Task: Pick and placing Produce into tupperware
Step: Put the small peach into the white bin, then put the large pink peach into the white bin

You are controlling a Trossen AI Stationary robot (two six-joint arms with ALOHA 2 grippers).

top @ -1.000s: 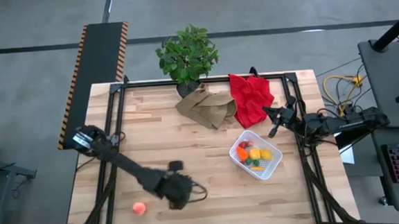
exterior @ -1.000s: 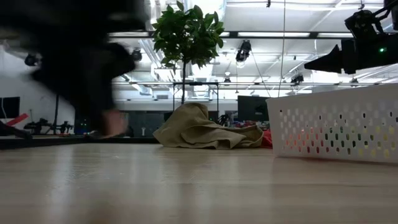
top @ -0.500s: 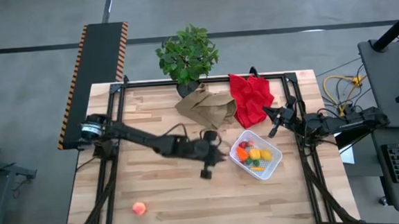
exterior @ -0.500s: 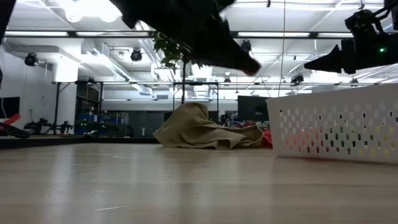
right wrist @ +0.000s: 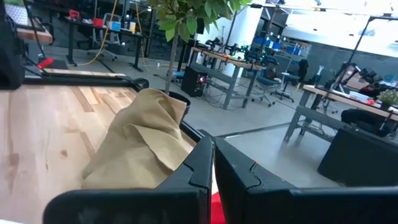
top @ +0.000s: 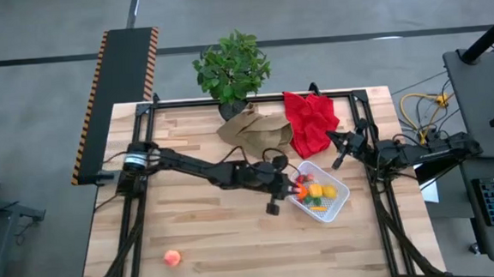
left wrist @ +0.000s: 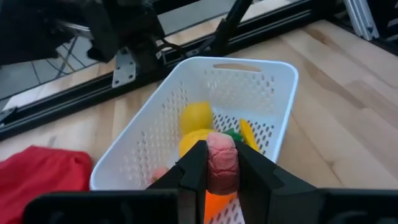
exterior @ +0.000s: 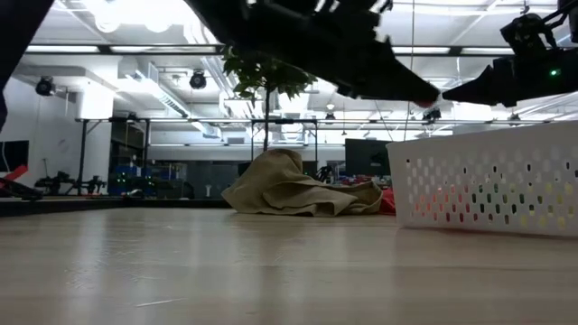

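Observation:
The white tupperware (top: pixel 343 198) (left wrist: pixel 249 63) (exterior: pixel 488 181) sits on the right half of the table. It holds a yellow lemon (left wrist: pixel 196 115), corn (left wrist: pixel 249 134) and an orange carrot (left wrist: pixel 215 200). My left gripper (top: pixel 290 186) (left wrist: pixel 222 157) (exterior: pixel 421 96) hangs over the tupperware's left rim, shut on a small pinkish-red fruit (left wrist: pixel 222 165). A pink-orange peach (top: pixel 173 258) lies on the table near its near-left corner. My right gripper (top: pixel 333 137) (right wrist: pixel 212 163) waits shut above the table's right side, by the red cloth. My left gripper pinches the small pinkish-red fruit (left wrist: pixel 222 149) between its two fingers, one on each side. The fingers slant down from the table's left. The fruit is lifted clear, above the tupperware's inside.
A leafy potted plant (top: pixel 231 66) stands at the far edge. In front of it lies a crumpled brown cloth, with a red cloth (top: pixel 310 119) beside it. Bare wood stretches over the table's left and near parts.
My left gripper has swept from the near-left part of the table, beside the peach, up and toward the right, ending over the tupperware's left rim. The peach has stayed where it was.

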